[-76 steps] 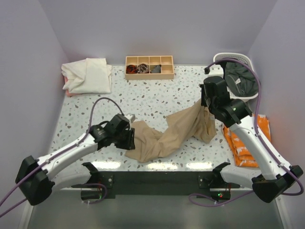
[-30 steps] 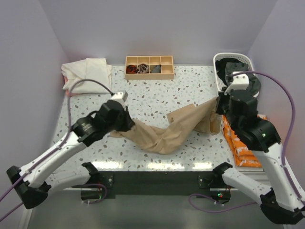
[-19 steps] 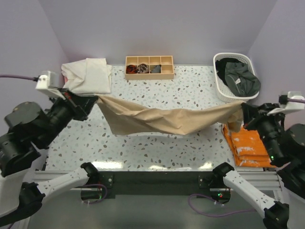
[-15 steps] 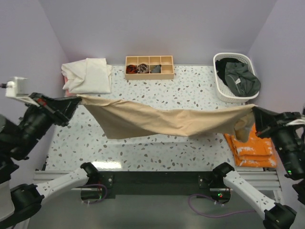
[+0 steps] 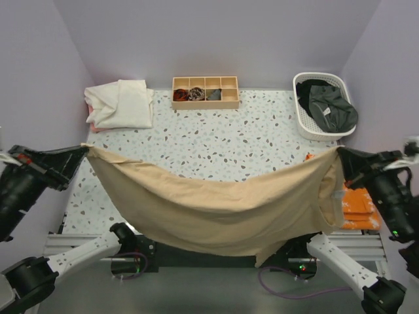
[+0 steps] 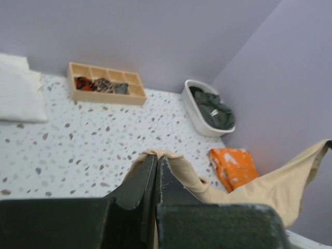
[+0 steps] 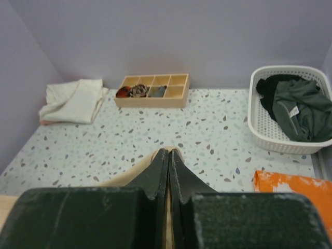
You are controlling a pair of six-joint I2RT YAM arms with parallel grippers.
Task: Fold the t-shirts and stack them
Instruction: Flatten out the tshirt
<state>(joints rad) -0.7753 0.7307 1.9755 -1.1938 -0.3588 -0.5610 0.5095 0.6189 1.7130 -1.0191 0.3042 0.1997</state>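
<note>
A tan-beige t-shirt (image 5: 216,212) hangs stretched wide between both grippers, high over the near part of the table, sagging in the middle. My left gripper (image 5: 84,148) is shut on its left corner (image 6: 158,153). At the right, my right gripper (image 5: 340,152) is shut on the other corner (image 7: 169,151). A cream-white t-shirt (image 5: 121,103) lies folded at the back left. Dark green and black t-shirts (image 5: 330,108) fill the white basket (image 5: 303,125) at the back right.
A wooden divided tray (image 5: 205,92) with small dark items stands at the back middle. An orange cloth (image 5: 357,204) lies at the right edge of the table. Purple walls close in left, right and behind.
Both grippers have risen and pulled apart, lifting the tan t-shirt off the table. It went from a crumpled heap to a wide hanging sheet.
</note>
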